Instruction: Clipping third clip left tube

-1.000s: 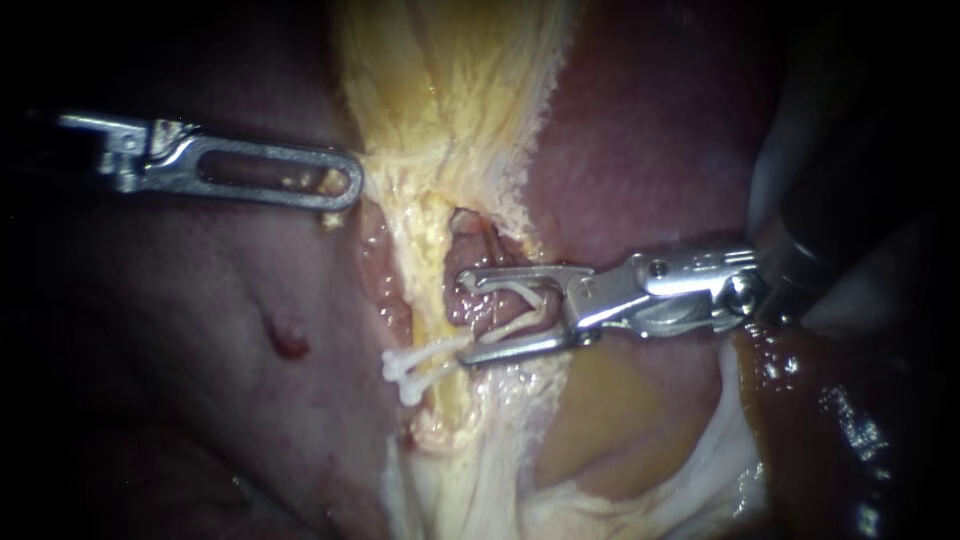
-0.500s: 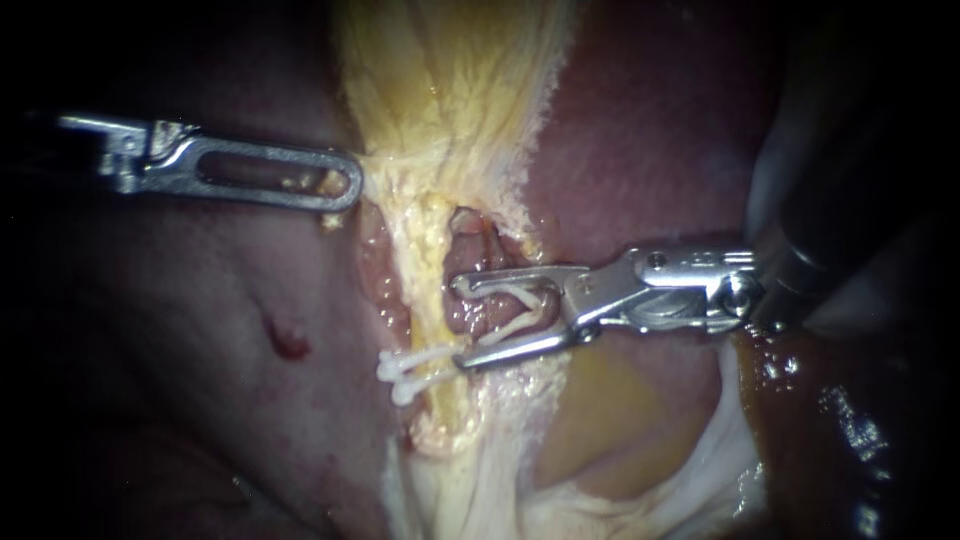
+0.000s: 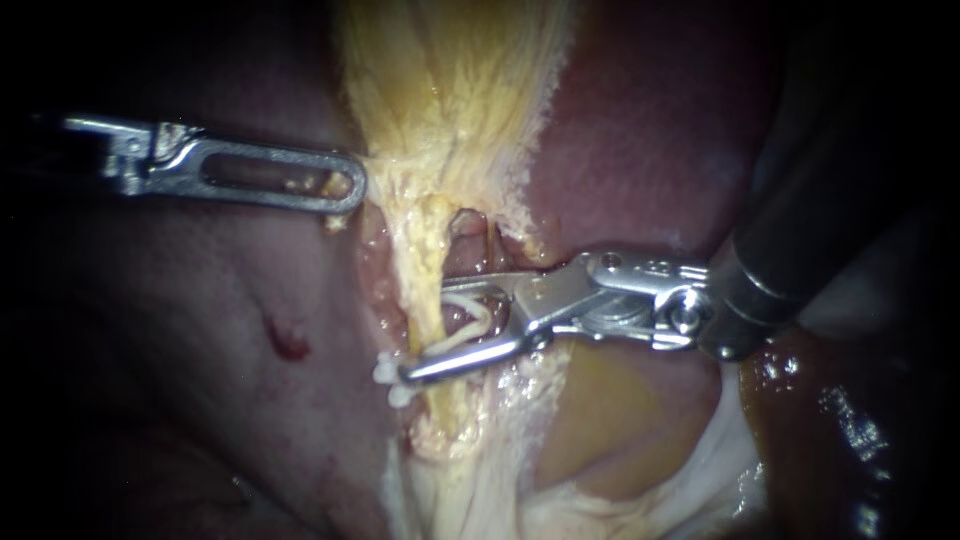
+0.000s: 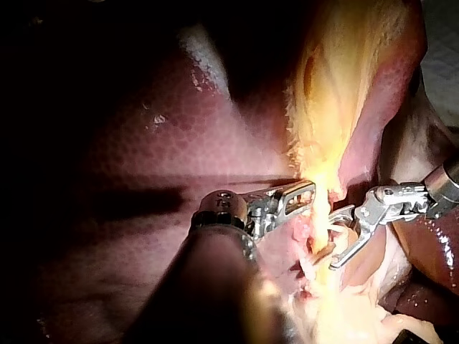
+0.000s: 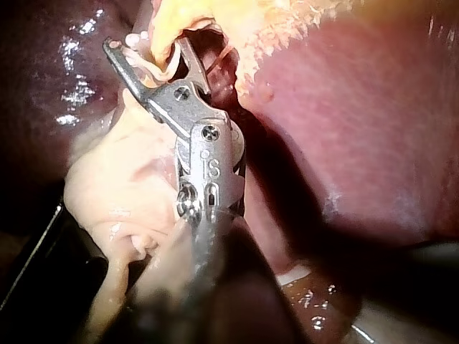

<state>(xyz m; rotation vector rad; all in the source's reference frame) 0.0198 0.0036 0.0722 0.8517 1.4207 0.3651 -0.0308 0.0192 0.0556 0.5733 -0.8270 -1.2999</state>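
The liver (image 3: 650,130) lies behind the left tube (image 3: 425,262). My left instrument (image 3: 348,188) grips yellow tissue (image 3: 450,100) just above the tube. My right instrument (image 3: 425,332) has its jaws wide around the tube and holds the open white clip (image 3: 478,312). Next, I think, I need to squeeze it shut.

Ahead of the left instrument (image 4: 307,199), the right instrument (image 4: 336,241) jaws hold a clip (image 4: 337,228), seemingly astride the tube (image 4: 320,242).

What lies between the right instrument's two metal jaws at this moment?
The pale yellow tube crosses the gap between the right instrument's jaws, beside the white plastic clip they carry. The endoscope view shows it, and so does the right wrist view.
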